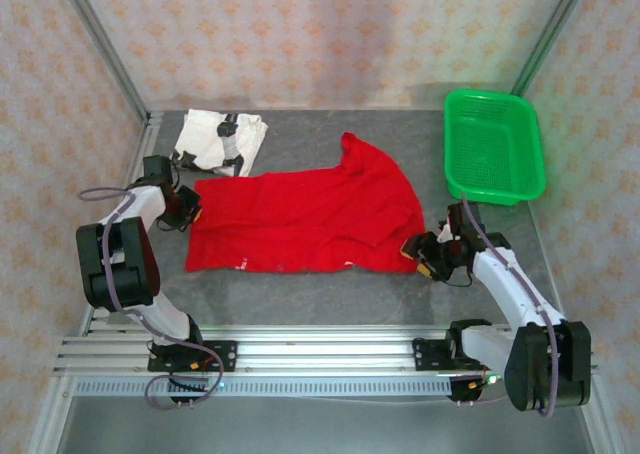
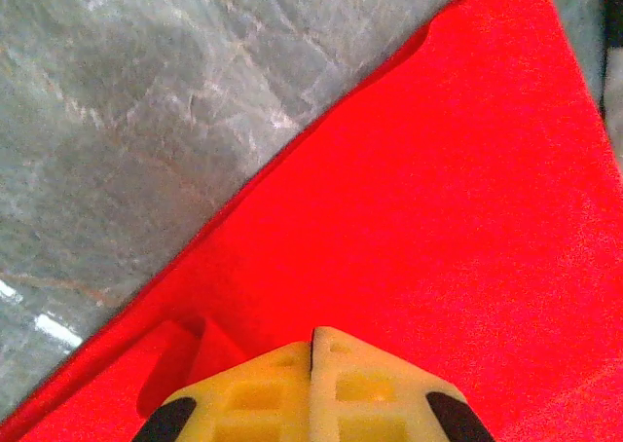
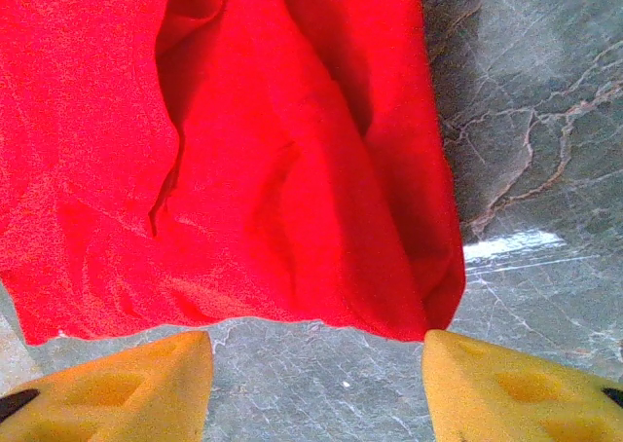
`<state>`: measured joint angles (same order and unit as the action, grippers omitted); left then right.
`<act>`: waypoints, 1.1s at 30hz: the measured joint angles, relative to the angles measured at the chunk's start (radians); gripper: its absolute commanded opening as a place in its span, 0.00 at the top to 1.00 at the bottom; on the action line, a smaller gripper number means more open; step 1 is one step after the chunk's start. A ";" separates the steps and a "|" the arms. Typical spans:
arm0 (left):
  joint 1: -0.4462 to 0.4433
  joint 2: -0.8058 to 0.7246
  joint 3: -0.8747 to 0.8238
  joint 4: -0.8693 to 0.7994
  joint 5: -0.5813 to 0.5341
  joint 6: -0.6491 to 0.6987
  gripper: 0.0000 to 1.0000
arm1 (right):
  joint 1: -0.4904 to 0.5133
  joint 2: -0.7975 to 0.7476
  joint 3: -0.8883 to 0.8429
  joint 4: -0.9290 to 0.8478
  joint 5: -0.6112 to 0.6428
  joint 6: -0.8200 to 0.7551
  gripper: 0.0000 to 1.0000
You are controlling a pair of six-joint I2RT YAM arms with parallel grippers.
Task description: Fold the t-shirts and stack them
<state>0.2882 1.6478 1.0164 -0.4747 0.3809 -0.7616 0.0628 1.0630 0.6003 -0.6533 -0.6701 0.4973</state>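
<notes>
Pressed together, the fingertips of the left gripper (image 1: 186,212) (image 2: 311,343) are seen on the left edge of the red t-shirt (image 1: 310,219) (image 2: 438,218) (image 3: 243,150). A small ridge of cloth is raised just beside them, but the hem is judged not to be pinched. The right gripper (image 1: 420,250) (image 3: 316,349) is held spread at the shirt's near right corner. Its two yellow tips stand apart on either side, and nothing is gripped between them.

The red t-shirt is laid out across the middle of the table (image 1: 300,289) (image 2: 127,101) (image 3: 526,121), flat on the left and bunched into folds on the right. The white t-shirt (image 1: 215,139) is lying at the far left, just beside the red one's far left corner. The green basket (image 1: 530,134) is set at the far right, apart from both.

The step in hand is judged to be the taking of both ends before a fold is made. For this to be done well, the right jaws should be eased forward until the corner lies fully between the pads, and only then closed. Care is needed on that bunched side, so that the hem is taken cleanly and not a loose inner fold. Once both ends are held, they should be raised together and level, with the cloth kept lightly taut. The fold should be laid down edge to edge, and the white shirt should not be dragged.
</notes>
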 measured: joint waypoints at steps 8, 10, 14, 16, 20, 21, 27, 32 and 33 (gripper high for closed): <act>0.008 0.035 0.106 -0.002 0.000 -0.026 0.55 | 0.000 -0.047 0.000 -0.036 0.003 0.000 0.38; 0.010 -0.007 0.108 -0.009 -0.001 -0.033 0.39 | 0.000 -0.079 -0.003 -0.044 0.006 0.000 0.38; 0.014 -0.185 0.100 -0.057 -0.007 -0.027 0.35 | 0.000 -0.128 -0.021 -0.061 0.011 0.008 0.38; 0.008 -0.315 0.065 -0.072 -0.007 -0.026 0.36 | 0.000 -0.141 -0.034 -0.072 0.014 0.020 0.38; -0.032 -0.532 -0.116 -0.083 -0.013 -0.047 0.53 | 0.007 -0.144 -0.053 -0.068 0.015 0.052 0.38; -0.038 -0.563 -0.174 -0.082 -0.007 -0.057 0.58 | 0.012 -0.141 -0.059 -0.064 0.015 0.058 0.38; -0.053 -0.529 -0.379 -0.077 0.008 -0.100 0.77 | 0.046 -0.063 -0.068 -0.002 0.011 0.080 0.39; -0.088 -0.438 -0.381 0.009 0.014 -0.105 0.84 | 0.057 0.048 -0.067 0.091 0.021 0.095 0.48; -0.092 -0.412 -0.382 0.024 0.014 -0.105 0.85 | 0.058 0.071 -0.066 0.109 0.028 0.098 0.55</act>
<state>0.1959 1.2362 0.6346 -0.4507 0.3950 -0.8669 0.1211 1.1339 0.5346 -0.5446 -0.6422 0.5949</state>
